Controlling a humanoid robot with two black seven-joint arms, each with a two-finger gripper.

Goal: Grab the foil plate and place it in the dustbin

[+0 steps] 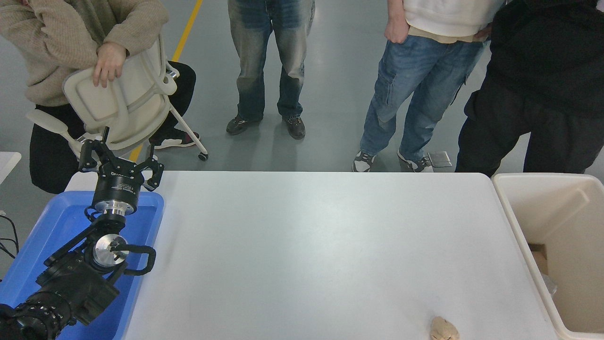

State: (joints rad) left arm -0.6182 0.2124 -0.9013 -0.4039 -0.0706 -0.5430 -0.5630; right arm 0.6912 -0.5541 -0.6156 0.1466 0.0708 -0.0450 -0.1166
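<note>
The beige dustbin (547, 203) stands at the table's right end, with its deep inside open to view. The foil plate does not show; only a faint grey bit lies low inside the bin by its left wall, and I cannot tell what it is. My left gripper (121, 161) is parked at the lower left, open and empty, over the far edge of the blue tray. My right arm is out of view.
A blue plastic tray (52, 226) lies under the left arm. A small tan lump (443, 329) sits at the table's front edge. Several people stand at the far side; one holds a white chair (118, 99).
</note>
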